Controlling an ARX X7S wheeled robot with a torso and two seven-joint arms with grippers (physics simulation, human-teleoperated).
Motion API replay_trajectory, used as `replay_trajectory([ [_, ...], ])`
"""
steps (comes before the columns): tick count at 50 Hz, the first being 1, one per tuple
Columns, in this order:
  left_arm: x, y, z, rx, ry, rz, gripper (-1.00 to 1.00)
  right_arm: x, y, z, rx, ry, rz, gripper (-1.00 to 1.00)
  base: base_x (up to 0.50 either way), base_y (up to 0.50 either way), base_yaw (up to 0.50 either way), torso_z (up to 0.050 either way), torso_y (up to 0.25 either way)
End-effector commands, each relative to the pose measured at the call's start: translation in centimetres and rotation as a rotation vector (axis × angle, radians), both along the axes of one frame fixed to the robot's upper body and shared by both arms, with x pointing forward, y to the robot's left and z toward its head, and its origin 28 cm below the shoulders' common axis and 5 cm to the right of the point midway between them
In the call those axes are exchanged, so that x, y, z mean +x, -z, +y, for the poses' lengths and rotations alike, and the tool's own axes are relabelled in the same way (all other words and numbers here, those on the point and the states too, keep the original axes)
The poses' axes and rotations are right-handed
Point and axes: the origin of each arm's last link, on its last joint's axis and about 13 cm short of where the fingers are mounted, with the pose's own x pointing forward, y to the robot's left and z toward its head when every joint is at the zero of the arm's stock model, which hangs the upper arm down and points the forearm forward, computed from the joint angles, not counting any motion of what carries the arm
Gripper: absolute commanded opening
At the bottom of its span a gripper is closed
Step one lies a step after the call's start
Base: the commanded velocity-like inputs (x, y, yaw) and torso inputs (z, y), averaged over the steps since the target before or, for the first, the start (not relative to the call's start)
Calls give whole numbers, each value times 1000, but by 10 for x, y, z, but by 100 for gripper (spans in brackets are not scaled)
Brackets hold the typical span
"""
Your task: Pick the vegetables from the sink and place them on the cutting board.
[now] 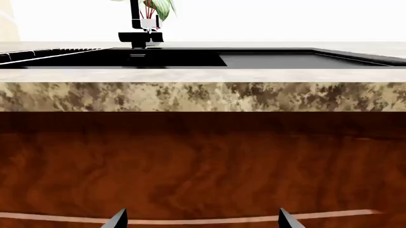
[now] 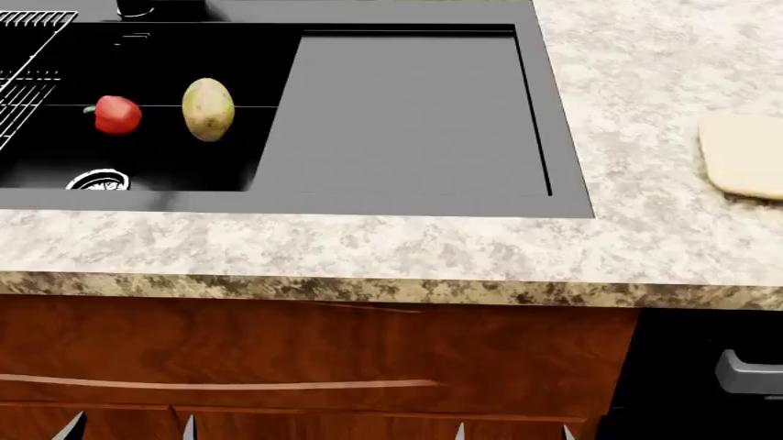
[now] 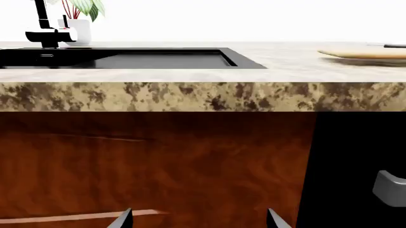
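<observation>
In the head view a red bell pepper (image 2: 117, 115) and a yellowish potato (image 2: 208, 109) lie side by side in the black sink (image 2: 159, 170), left of its grey drainboard (image 2: 404, 110). The cream cutting board (image 2: 743, 154) lies on the counter at the far right, partly cut off; its edge shows in the right wrist view (image 3: 362, 53). Both grippers hang low in front of the wooden cabinet, below the counter. My left gripper (image 2: 128, 426) (image 1: 199, 219) is open and empty. My right gripper (image 2: 514, 431) (image 3: 199, 219) is open and empty too.
A wire rack (image 2: 25, 55) sits at the sink's far left. The black faucet (image 1: 140, 28) and a potted plant (image 1: 155, 12) stand behind the basin. The speckled stone counter edge (image 2: 367, 275) overhangs the cabinet (image 2: 306, 357). A dark appliance with a grey handle (image 2: 746, 371) stands to the right.
</observation>
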Motion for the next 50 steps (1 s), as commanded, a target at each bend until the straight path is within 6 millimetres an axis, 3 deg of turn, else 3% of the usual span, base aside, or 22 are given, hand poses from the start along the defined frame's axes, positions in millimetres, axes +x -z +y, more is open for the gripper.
replay_trajectory([
  [1, -1, 0, 1, -1, 0, 1, 100, 0, 0, 0, 4, 2, -1, 100, 0, 0, 0, 0, 0],
  [15, -1, 1, 1, 5, -1, 7, 100, -1, -1, 0, 10, 5, -6, 100, 0, 15, 0, 0, 0],
  [42, 0, 2, 0, 26, -5, 16, 100, -1, 0, 1, 9, 5, -7, 100, 0, 499, 0, 0, 0],
  [50, 2, 1, -1, 27, -6, 21, 100, 0, -1, 0, 1, 13, 3, 100, 50, 250, 0, 0, 0],
])
